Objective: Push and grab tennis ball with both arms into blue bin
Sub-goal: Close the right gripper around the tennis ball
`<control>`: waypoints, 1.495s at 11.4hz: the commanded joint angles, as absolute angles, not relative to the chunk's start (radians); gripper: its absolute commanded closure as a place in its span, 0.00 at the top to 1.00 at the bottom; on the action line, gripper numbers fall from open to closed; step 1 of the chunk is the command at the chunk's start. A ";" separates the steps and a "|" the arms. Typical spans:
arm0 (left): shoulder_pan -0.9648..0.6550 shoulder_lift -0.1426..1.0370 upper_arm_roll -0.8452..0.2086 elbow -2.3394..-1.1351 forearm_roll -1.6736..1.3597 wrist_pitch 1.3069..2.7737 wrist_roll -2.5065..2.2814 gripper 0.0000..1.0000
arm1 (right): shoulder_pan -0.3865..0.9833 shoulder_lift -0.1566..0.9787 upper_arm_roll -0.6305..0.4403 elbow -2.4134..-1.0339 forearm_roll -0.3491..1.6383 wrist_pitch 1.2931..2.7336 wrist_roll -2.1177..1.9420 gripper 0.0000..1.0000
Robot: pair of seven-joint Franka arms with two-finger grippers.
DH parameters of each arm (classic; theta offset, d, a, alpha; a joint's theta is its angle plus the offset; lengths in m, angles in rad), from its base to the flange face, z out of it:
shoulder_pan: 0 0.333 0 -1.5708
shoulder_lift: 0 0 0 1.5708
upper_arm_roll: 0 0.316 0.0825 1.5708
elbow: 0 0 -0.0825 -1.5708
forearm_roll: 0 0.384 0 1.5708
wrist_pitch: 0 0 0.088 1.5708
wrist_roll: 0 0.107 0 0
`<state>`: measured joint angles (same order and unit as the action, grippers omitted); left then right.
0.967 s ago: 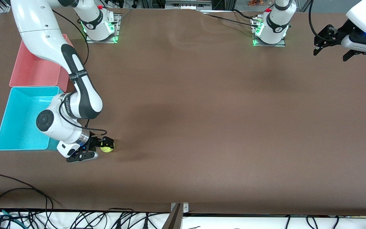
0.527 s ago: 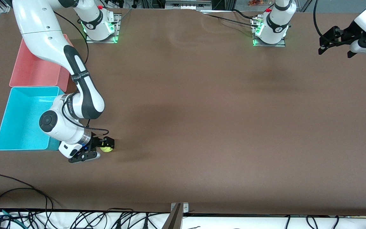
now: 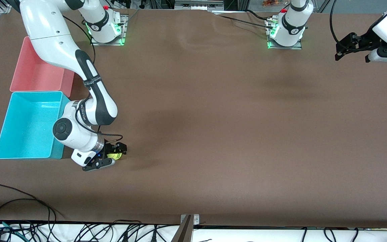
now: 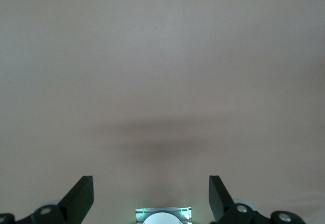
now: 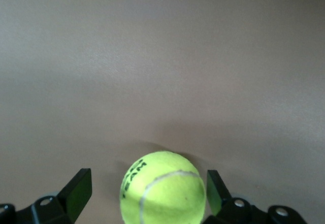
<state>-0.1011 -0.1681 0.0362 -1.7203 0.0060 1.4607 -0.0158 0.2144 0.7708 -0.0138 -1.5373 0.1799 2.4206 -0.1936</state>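
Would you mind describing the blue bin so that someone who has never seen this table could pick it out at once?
Look at the right arm's end of the brown table, where two like-sized plastic tubs sit side by side. The blue bin is the one nearer to the front camera, beside the right gripper and the tennis ball. Its cyan colour sets it apart from the pink bin.

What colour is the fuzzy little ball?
The fuzzy tennis ball is yellow-green with dark print, clearest in the right wrist view.
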 commanded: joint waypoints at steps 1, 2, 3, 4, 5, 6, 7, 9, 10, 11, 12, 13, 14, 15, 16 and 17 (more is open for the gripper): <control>-0.095 -0.144 0.037 -1.680 0.031 1.433 -0.028 1.00 | 0.212 0.782 -0.017 -1.531 0.141 2.413 -0.212 0.94; -0.095 -0.143 0.037 -1.680 0.032 1.433 -0.029 1.00 | 0.212 0.784 -0.017 -1.535 0.140 2.413 -0.212 0.90; -0.095 -0.141 0.035 -1.680 0.032 1.433 -0.029 1.00 | 0.213 0.790 -0.017 -1.540 0.137 2.413 -0.215 0.90; -0.097 -0.141 0.032 -1.678 0.035 1.433 -0.029 1.00 | 0.215 0.792 -0.017 -1.554 0.129 2.413 -0.218 0.84; -0.098 -0.138 0.031 -1.661 0.037 1.433 -0.028 1.00 | 0.216 0.792 -0.015 -1.555 0.129 2.413 -0.219 0.78; -0.098 -0.134 0.031 -1.655 0.037 1.433 -0.028 1.00 | 0.216 0.792 -0.017 -1.555 0.129 2.413 -0.219 0.66; -0.097 -0.129 0.032 -1.654 0.037 1.433 -0.028 1.00 | 0.216 0.792 -0.017 -1.555 0.129 2.413 -0.221 0.51; -0.097 -0.129 0.035 -1.652 0.032 1.433 -0.028 1.00 | 0.216 0.792 -0.017 -1.548 0.126 2.398 -0.219 0.16; -0.095 -0.129 0.034 -1.646 0.031 1.433 -0.028 1.00 | 0.216 0.790 -0.017 -1.548 0.126 2.392 -0.219 0.02; -0.097 -0.129 0.035 -1.644 0.031 1.433 -0.028 1.00 | 0.215 0.790 -0.018 -1.534 0.126 2.366 -0.221 0.00; -0.097 -0.127 0.035 -1.638 0.028 1.433 -0.028 1.00 | 0.215 0.784 -0.021 -1.520 0.123 2.332 -0.221 0.00; -0.098 -0.124 0.035 -1.626 0.028 1.436 -0.026 1.00 | 0.207 0.781 -0.023 -1.490 0.101 2.274 -0.221 0.00; -0.104 -0.105 0.034 -1.599 0.029 1.434 -0.029 1.00 | 0.192 0.778 -0.032 -1.456 0.082 2.211 -0.222 0.00; -0.104 -0.092 0.032 -1.592 0.029 1.434 -0.029 1.00 | 0.166 0.769 -0.040 -1.424 0.080 2.142 -0.245 0.00; -0.103 -0.092 0.032 -1.592 0.029 1.434 -0.028 1.00 | 0.135 0.764 -0.040 -1.392 0.081 2.076 -0.274 0.00; -0.103 -0.092 0.032 -1.592 0.029 1.434 -0.029 1.00 | 0.096 0.759 -0.041 -1.375 0.086 2.028 -0.288 0.00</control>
